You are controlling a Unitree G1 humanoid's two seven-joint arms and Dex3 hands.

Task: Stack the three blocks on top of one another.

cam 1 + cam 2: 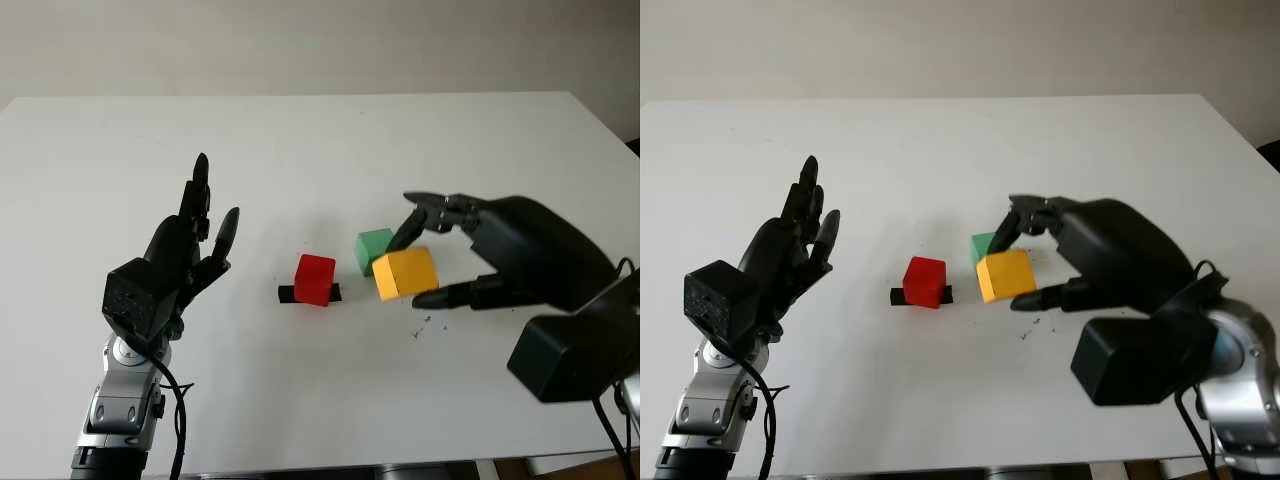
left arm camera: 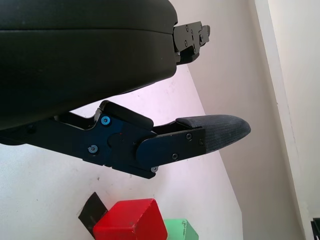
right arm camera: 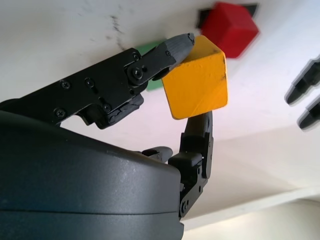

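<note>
Yellow block (image 1: 405, 273) sits pinched in my right hand (image 1: 500, 255), raised off the white table (image 1: 300, 140) just right of the red block (image 1: 315, 279). From the head camera I see the red block standing on a small black strip (image 1: 288, 293), apart from the yellow one. Behind the yellow block the green block (image 1: 373, 247) is partly covered, so I cannot tell whether the two touch. My right wrist camera gives what the head camera lacks: one fingertip (image 3: 177, 46) pressed on the yellow block's upper corner and another finger (image 3: 199, 131) under its lower face, with just a sliver of green past the knuckle. My left hand (image 1: 185, 255) is open, held level well left of the red block. In its wrist camera the red and green blocks are cut off at the edge.
</note>
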